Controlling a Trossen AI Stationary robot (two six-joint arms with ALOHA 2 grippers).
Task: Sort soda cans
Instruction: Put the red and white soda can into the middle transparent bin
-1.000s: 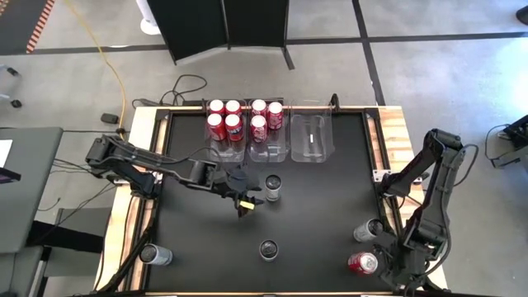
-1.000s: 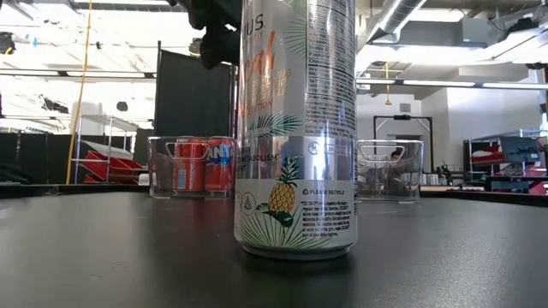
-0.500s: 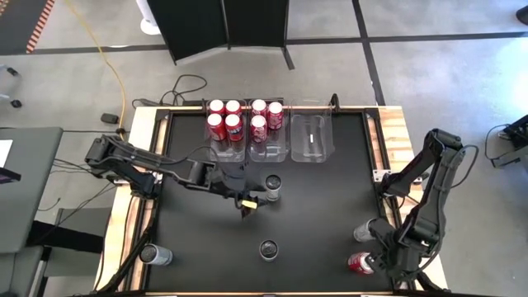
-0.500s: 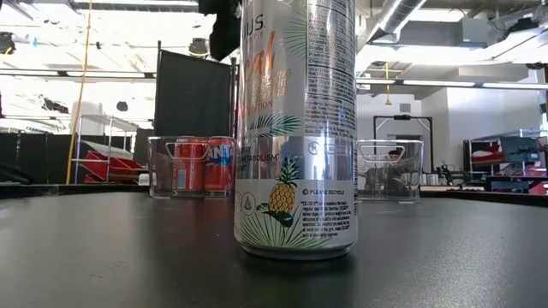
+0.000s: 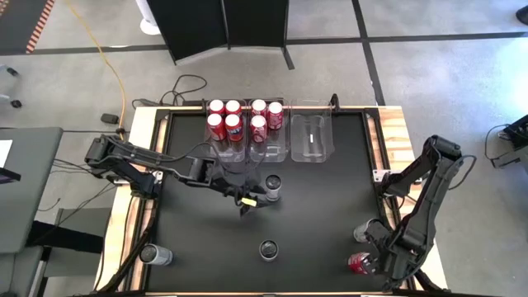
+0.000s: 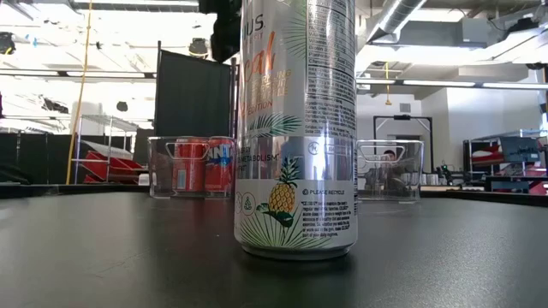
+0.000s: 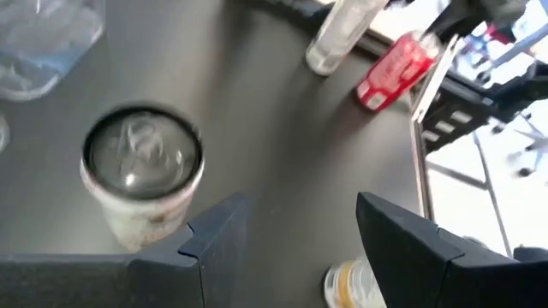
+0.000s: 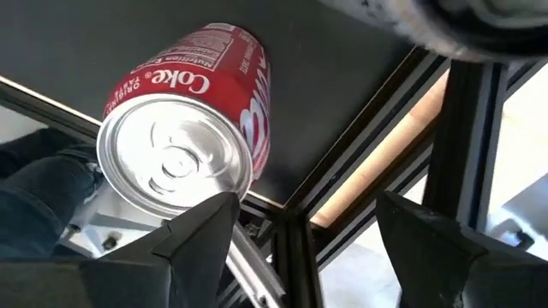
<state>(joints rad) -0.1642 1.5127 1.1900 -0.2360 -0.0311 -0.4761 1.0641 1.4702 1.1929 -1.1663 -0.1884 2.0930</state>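
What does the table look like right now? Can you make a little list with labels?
red cans in bins: seven soda cans, standing in two clear bins
third bin: no cans
loose silver cans: four, one mid-table
loose red can: near right corner
left gripper: open, beside a silver can, not holding it
right gripper: open, by the red can, nothing held

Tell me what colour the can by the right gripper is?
Red with white lettering and a silver top: the can, clearest in the right wrist view.
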